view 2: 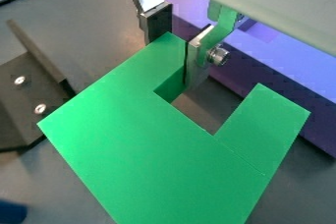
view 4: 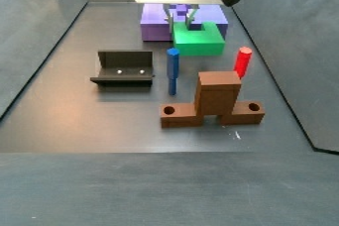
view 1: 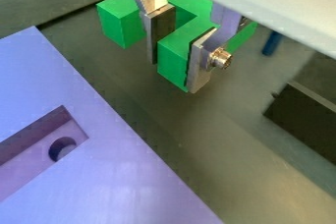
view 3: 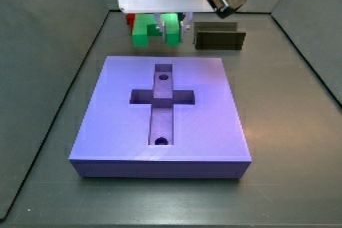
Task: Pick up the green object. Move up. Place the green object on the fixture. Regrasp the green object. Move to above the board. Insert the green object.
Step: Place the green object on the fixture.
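Observation:
The green object [view 1: 125,20] is a chunky U-shaped block held just behind the purple board [view 3: 167,107]. It also shows in a side view [view 4: 199,40] and fills much of a wrist view [view 2: 144,149]. My gripper [view 1: 178,71] straddles one prong of it: one finger stands in the slot, the other on the prong's outer face, both against the green. In a side view the gripper [view 3: 167,20] sits right over the block. The block is held clear of the floor. The fixture [view 3: 221,39] stands beside it, also in the opposite side view [view 4: 122,68].
A brown upright block [view 4: 215,101] stands on the floor with a blue peg [view 4: 172,71] and a red peg [view 4: 244,61] near it. The board [view 1: 66,149] lies close beside the gripper. Dark walls enclose the work area.

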